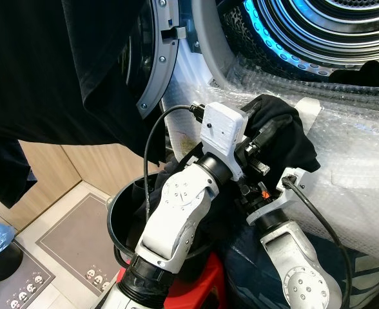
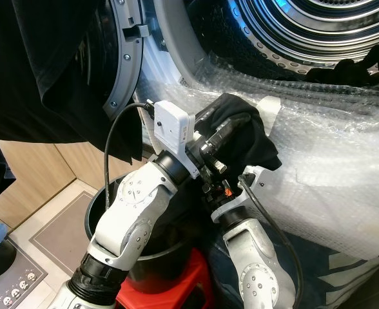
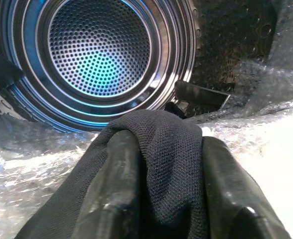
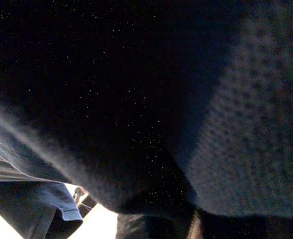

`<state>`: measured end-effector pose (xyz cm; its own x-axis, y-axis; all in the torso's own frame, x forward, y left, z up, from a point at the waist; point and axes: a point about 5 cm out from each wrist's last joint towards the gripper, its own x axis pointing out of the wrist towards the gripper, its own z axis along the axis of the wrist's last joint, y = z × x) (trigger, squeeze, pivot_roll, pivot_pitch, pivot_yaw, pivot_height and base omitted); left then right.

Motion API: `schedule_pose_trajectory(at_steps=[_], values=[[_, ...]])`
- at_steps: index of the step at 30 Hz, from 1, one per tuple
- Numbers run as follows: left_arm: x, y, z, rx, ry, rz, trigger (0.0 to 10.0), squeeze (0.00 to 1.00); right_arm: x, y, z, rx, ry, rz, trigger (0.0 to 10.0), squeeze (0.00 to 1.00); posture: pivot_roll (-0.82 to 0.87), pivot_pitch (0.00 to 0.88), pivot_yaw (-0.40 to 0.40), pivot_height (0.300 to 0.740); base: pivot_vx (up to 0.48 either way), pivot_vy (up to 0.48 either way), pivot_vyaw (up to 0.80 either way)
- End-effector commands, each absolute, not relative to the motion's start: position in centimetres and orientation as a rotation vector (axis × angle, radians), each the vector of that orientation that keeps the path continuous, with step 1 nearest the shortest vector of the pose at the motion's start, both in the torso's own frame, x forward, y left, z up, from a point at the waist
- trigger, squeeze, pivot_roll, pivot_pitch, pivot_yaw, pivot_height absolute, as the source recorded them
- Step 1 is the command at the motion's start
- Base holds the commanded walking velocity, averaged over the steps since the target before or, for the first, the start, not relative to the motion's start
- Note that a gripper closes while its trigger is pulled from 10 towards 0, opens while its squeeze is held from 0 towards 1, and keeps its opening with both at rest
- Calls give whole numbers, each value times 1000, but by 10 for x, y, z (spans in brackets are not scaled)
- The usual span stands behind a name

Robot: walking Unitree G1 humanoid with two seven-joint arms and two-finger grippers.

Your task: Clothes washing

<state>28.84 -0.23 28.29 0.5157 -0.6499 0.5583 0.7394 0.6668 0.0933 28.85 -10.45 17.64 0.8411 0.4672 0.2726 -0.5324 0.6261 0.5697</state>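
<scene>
Left claw [image 3: 161, 199] pinches the dark garment [image 3: 161, 149] — bunched between its fingers, before the drum [image 3: 96, 59].

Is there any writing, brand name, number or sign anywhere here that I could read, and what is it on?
No readable words, brands or numbers.
Floor mat: a row of small white printed figures, pictures rather than letters.
White camera box on the left arm: plain, no label.
Washing machine door and drum: no markings visible.
Black garment in the left end effector: plain knit, no print.
</scene>
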Motion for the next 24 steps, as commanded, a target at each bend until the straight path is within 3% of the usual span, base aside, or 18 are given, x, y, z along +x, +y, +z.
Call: schedule_pose_trajectory(at_steps=[1, 12, 24], values=[[273, -7, 309, -168, -716, -910, 10000, 1000, 287, -108, 184, 695, -159, 580, 0, 0, -57, 84, 108, 740, 0, 0, 0], [260, -7, 293, -113, -680, -1059, 10000, 1000, 284, -123, 195, 603, -231, 792, 0, 0, -46, 87, 107, 740, 0, 0, 0], [259, 17, 285, -19, -614, -1069, 10000, 1000, 281, -137, 195, 467, -181, 997, 0, 0, -23, 91, 93, 740, 0, 0, 0]])
